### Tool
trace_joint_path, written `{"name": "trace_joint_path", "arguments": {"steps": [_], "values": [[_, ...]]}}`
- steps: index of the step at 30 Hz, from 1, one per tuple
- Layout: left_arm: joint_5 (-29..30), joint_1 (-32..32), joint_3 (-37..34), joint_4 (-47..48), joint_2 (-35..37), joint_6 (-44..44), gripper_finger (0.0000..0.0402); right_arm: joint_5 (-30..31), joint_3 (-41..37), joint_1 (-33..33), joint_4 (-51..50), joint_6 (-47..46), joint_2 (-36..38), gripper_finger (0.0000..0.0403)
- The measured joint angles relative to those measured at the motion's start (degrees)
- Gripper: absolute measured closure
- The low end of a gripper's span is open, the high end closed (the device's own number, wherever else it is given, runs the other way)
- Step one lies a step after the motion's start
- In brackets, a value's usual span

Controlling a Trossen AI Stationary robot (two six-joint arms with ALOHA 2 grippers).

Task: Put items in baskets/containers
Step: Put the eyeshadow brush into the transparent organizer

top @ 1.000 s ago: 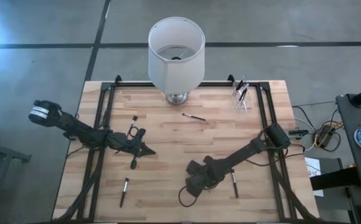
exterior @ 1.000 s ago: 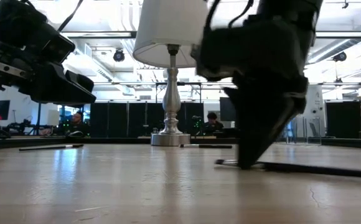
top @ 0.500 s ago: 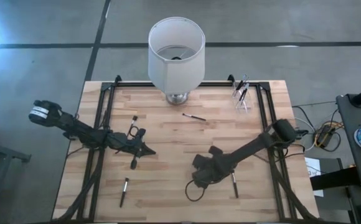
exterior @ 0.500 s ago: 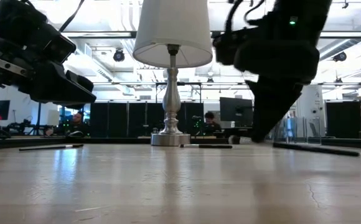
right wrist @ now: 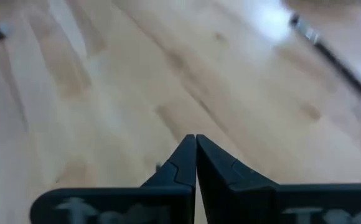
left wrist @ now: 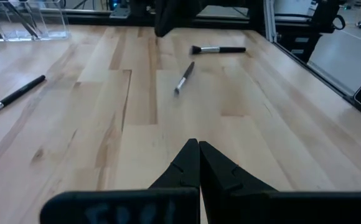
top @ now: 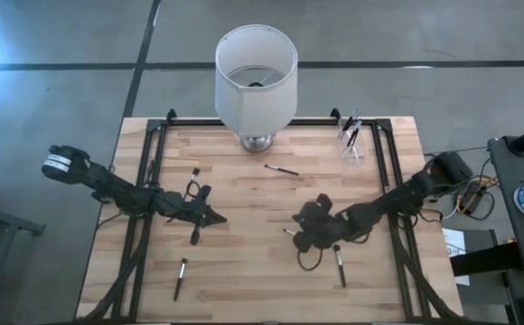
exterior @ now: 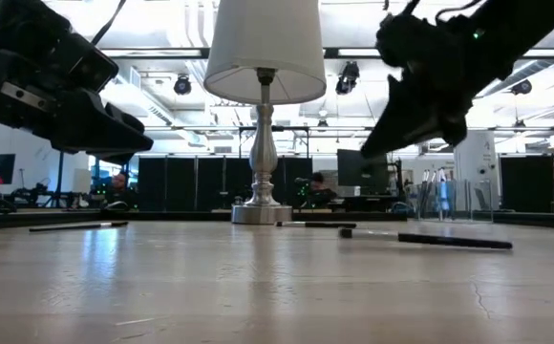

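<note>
Thin dark makeup brushes lie flat and scattered on the wooden table: one (top: 282,169) near the lamp, one (top: 180,277) at the near left, one (top: 340,267) at the near right. A fourth (left wrist: 183,78) lies just under my right gripper. The small clear cup (top: 350,142) stands at the far right with several brushes upright in it. My right gripper (top: 294,233) hovers shut above mid-table, slanting down, with nothing between its fingers (right wrist: 196,138). My left gripper (top: 219,218) waits shut and empty over the left half, with a brush (top: 194,237) beside its wrist.
A big white lampshade on a metal base (top: 256,77) stands at the middle of the far edge. A black frame rail (top: 384,171) runs along the table's sides. Bare wood (top: 244,262) lies between the two arms toward the near edge.
My right gripper has risen off the table near the near edge. It has drawn back toward the far right and tipped from a steep downward point to a shallower slant. My left arm has kept still.
</note>
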State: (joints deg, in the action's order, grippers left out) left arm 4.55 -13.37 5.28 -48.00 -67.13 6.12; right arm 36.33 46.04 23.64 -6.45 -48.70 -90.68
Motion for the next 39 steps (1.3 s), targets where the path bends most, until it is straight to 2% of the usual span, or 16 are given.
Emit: {"name": "trace_joint_path", "arguments": {"steps": [3,7,14,19,28,36,39], "values": [[0.0,0.0,-0.1,0.0,0.0,0.0,0.0402,-6.5,-0.5,-1.6,-1.2,-2.3,0.6,0.0389],[0.0,0.0,-0.1,-0.4,0.0,0.4,0.0402,-13.9,2.8,-4.1,-3.4,-1.3,-1.3,0.0357],[0.0,0.0,-0.6,-0.4,0.0,0.8,0.0402,-20.1,13.9,-6.0,-14.0,2.7,-10.7,0.0291],[0.0,0.0,-0.9,-0.4,0.0,1.4,0.0402,-21.6,22.6,-6.9,-24.4,4.9,-18.0,0.0274],[0.0,0.0,-0.9,-0.8,0.0,1.4,0.0402,-21.5,33.4,-7.1,-34.5,9.5,-27.4,0.0310],[0.0,0.0,-0.9,-0.9,0.0,1.4,0.0402,-21.9,34.2,-7.7,-34.9,12.0,-28.3,0.0381],[0.0,0.0,-0.9,-0.9,0.0,1.4,0.0402,-20.8,34.0,-7.7,-35.0,12.9,-27.7,0.0391]]}}
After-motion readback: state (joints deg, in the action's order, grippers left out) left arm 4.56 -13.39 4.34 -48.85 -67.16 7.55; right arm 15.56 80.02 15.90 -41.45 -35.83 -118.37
